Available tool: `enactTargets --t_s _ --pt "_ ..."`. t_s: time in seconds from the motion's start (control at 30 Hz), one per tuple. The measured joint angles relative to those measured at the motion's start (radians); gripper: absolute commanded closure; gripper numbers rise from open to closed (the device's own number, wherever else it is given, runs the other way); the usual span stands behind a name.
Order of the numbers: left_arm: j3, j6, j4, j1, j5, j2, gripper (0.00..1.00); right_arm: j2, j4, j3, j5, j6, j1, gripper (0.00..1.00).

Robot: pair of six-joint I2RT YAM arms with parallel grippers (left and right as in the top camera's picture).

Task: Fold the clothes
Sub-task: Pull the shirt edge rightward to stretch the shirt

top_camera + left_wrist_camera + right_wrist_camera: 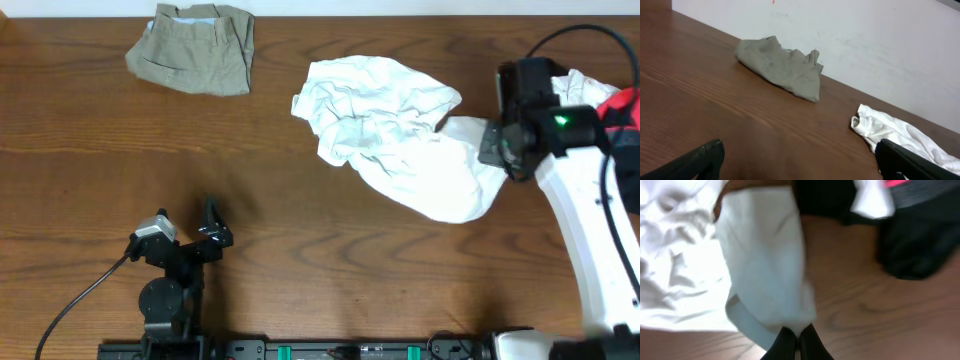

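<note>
A crumpled white garment [390, 130] lies right of the table's middle. My right gripper [497, 140] is shut on its right edge, and the white cloth [765, 270] hangs pinched between the fingertips [799, 336] in the right wrist view. A khaki garment [195, 45] sits bunched at the back left, also seen as the khaki piece [782, 65] in the left wrist view. My left gripper [212, 228] rests near the front left edge, open with nothing between its fingers [700, 160].
Dark and red clothes [615, 100] are piled at the far right behind the right arm, showing as black fabric [920, 235] with a pink strip in the right wrist view. A white wall [865, 35] borders the table's far edge.
</note>
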Motion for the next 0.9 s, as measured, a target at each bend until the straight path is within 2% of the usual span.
enactTargets --t_s 0.2,0.4,0.57,0.73,0.9 --pt "0.000 0.000 0.000 0.000 0.000 0.000 0.02 -0.013 -0.048 0.001 0.191 0.090 -0.049 0.98" --pt "0.000 0.000 0.000 0.000 0.000 0.000 0.02 0.002 -0.116 0.001 0.300 0.237 -0.190 0.97" --pt "0.000 0.000 0.000 0.000 0.000 0.000 0.02 0.004 -0.124 0.001 0.260 0.276 -0.295 0.97" --pt "0.000 0.000 0.000 0.000 0.014 0.000 0.02 0.004 -0.127 0.000 0.193 0.288 -0.315 0.97" --pt "-0.002 -0.030 0.007 0.000 0.124 0.000 0.02 0.008 -0.123 -0.012 0.163 0.293 -0.315 0.97"
